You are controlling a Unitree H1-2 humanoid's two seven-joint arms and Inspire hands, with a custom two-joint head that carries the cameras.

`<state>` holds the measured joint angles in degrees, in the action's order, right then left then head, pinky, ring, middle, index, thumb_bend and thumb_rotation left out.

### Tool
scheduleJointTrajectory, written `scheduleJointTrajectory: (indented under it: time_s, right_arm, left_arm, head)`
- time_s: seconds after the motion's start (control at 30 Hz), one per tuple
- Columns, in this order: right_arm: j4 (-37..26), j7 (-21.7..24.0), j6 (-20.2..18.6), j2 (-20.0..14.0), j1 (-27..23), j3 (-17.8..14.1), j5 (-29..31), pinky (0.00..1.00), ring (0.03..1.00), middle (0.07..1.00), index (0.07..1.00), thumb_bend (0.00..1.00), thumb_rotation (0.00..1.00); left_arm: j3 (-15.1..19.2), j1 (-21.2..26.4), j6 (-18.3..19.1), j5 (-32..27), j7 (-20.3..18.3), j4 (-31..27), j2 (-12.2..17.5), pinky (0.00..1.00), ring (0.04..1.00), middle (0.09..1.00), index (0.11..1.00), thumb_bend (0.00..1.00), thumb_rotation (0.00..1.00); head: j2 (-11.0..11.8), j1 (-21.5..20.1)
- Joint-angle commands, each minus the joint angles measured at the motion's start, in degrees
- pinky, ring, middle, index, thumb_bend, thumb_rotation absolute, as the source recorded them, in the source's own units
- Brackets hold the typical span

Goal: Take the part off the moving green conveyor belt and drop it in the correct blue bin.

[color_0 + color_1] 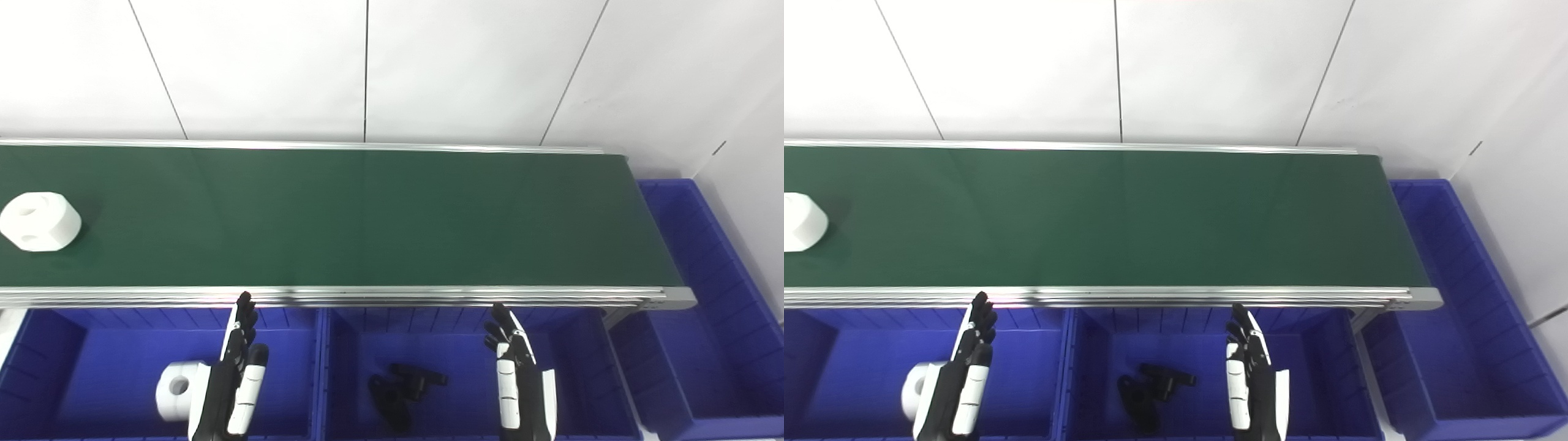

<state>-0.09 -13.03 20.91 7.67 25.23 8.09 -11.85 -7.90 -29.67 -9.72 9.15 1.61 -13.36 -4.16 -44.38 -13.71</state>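
- White part (40,221) is seen lying on the green conveyor belt (367,214), at the far left end of the visible stretch, nearer the front rail than the back one.
- Its form is shown as a chunky block with bevelled, faceted corners, with round holes sunk into its top and front faces; in the right eye view it is cut off by the picture's left edge.
- No hand is touching it; both hands are held well apart from it, below the belt's front rail.
- The left hand (236,373) is held released, fingers straight and pointing up toward the rail, nothing grasped, over the left blue bin (92,367).
- A second white part (177,390) of similar build, with a round hole facing the camera, is seen in that bin, just beside the left hand.
- The right hand (520,380) is likewise held released, fingers extended and nothing grasped, over the middle blue bin (453,343).
- A black part (401,389) of irregular shape is seen on the floor of the middle bin, left of the right hand.
- A third blue bin (710,318) is placed past the belt's right end.
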Motion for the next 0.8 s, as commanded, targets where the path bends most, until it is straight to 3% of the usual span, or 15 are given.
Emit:
scheduleJointTrajectory:
  time_s: [0.0,0.1,0.37,0.77]
  right_arm:
    - [-0.98,0.78,-0.16,0.38,-0.15,0.02,0.57,0.83,0.867,0.901,0.891,0.55,1.0]
    - [-0.71,1.24,0.2,0.1,-0.38,0.14,0.79,0.83,0.871,0.907,0.905,0.54,1.0]
    - [-0.33,1.9,1.95,-0.43,-0.68,0.21,0.98,0.86,0.903,0.947,0.94,0.54,1.0]
    - [-0.24,1.84,2.02,-1.21,-0.65,0.34,0.38,0.86,0.907,0.954,0.944,0.59,1.0]
  left_arm:
    - [-0.42,-0.41,0.52,0.49,0.02,-2.3,-0.12,1.0,0.991,1.0,1.0,0.57,1.0]
    - [-0.22,-0.45,2.61,-0.17,0.14,-2.55,-0.48,1.0,0.994,1.0,1.0,0.57,1.0]
    - [0.03,-0.09,6.53,-1.5,0.14,-3.36,-0.91,1.0,1.0,1.0,1.0,0.69,1.0]
    - [-0.14,0.28,4.88,-1.03,0.64,-2.53,-1.11,1.0,0.986,1.0,1.0,0.63,1.0]
  head:
    - [0.15,0.3]
    - [0.47,0.7]
    - [0.8,1.28]
    - [1.17,1.9]
